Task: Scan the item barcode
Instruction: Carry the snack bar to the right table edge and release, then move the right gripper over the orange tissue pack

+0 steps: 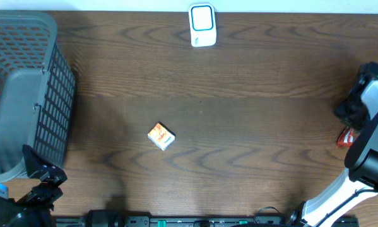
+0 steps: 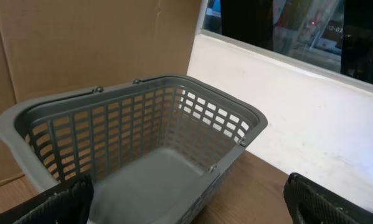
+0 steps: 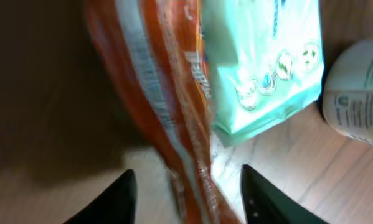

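Note:
A small orange and white box (image 1: 161, 136) lies alone in the middle of the wooden table. The white scanner (image 1: 202, 25) stands at the table's far edge. At the right edge, the right arm (image 1: 372, 120) leans over a red-orange packet (image 1: 345, 137). In the right wrist view that orange packet (image 3: 155, 93) runs down between the fingers of my right gripper (image 3: 187, 180), which is open with a gap on each side. My left gripper (image 2: 187, 199) is wide open and holds nothing. It faces the basket from the near left corner.
A grey mesh basket (image 1: 56, 107) fills the left side of the table, and its inside (image 2: 174, 84) holds nothing. A teal packet (image 3: 261, 62) and a white bottle (image 3: 357, 93) lie just beyond the orange packet on a light surface.

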Robot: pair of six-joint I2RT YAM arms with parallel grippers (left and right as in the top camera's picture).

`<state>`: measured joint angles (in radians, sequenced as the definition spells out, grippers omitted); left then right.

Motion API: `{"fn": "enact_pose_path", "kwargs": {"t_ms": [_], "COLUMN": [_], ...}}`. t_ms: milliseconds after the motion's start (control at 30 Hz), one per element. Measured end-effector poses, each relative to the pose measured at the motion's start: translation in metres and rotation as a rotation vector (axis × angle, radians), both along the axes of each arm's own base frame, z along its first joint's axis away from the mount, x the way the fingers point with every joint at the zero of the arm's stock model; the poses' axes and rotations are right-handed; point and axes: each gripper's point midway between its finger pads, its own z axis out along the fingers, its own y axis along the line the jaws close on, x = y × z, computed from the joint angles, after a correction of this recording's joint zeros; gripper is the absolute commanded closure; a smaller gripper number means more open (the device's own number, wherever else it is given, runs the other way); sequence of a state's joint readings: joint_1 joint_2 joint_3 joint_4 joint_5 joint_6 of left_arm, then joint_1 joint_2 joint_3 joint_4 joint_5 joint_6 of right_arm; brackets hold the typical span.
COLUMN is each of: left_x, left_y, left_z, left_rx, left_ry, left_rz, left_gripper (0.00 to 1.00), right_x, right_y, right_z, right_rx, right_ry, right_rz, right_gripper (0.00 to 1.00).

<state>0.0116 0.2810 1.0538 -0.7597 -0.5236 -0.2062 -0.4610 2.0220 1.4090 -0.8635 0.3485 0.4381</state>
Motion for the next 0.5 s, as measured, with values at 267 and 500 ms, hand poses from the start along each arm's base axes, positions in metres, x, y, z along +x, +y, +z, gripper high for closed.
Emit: {"fn": "enact_pose_path", "kwargs": {"t_ms": [267, 500], "left_x": [0.000, 0.000], "left_y": [0.000, 0.000], "left_z": [0.000, 0.000], "left_rx": [0.000, 0.000], "left_ry": [0.000, 0.000], "left_rz": [0.000, 0.000], "left_gripper": [0.02, 0.02], "right_x": [0.091, 0.129], "right_y": [0.038, 0.176], "right_z": [0.121, 0.196], "right_rx": [0.127, 0.291], "right_ry": [-0.372, -0.564], "right_rz": [0.133, 0.449], "right_gripper": [0.01, 0.01]}}
